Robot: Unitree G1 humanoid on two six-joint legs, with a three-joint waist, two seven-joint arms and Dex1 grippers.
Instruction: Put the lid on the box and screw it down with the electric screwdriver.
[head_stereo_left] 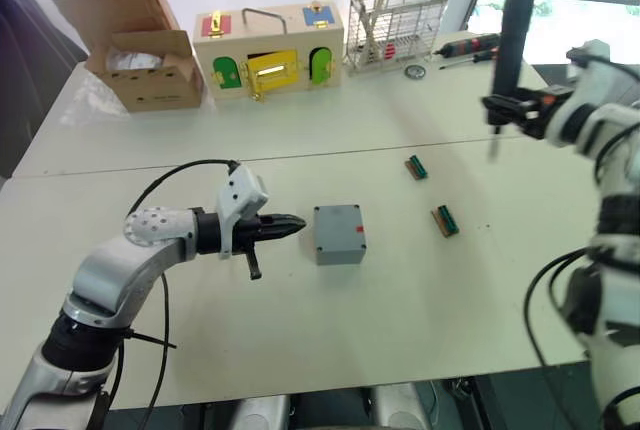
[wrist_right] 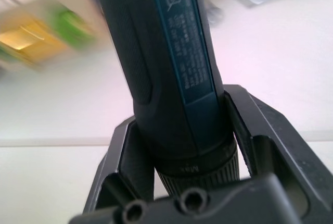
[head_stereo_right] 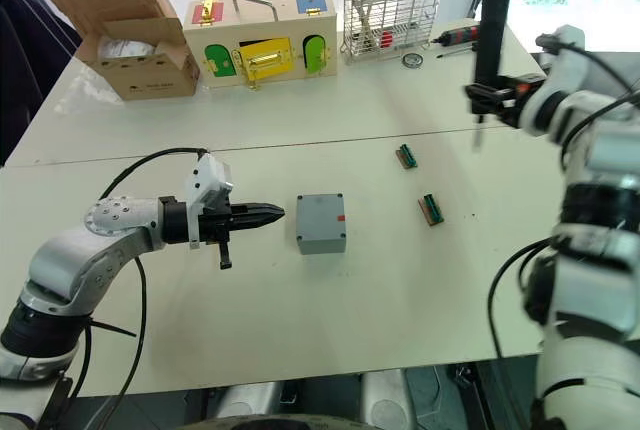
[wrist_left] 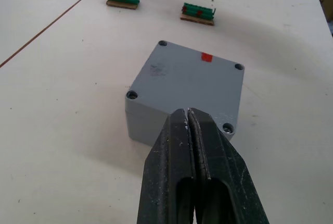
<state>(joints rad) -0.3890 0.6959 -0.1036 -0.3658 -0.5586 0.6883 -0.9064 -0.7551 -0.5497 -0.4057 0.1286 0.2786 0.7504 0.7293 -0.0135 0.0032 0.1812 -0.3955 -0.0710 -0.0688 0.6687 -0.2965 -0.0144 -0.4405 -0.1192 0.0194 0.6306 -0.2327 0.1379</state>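
The lid already sits on the box at table centre; screws appear unfastened. The closed, empty left gripper rests at the box's 9 o'clock. The right gripper, at 2 o'clock, clamps the electric screwdriver upright, so fastening remains.

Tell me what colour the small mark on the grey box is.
Red. The mark sits at one edge of the box; the left wrist view shows it best.

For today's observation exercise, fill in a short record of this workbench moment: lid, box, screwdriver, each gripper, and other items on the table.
lid: seated on the box, screw holes at its corners
electric screwdriver: upright, bit down, held above the table
right gripper: shut on the electric screwdriver
left gripper: shut, tips beside the box
other items: two green connectors, wooden latch box, cardboard box, wire rack
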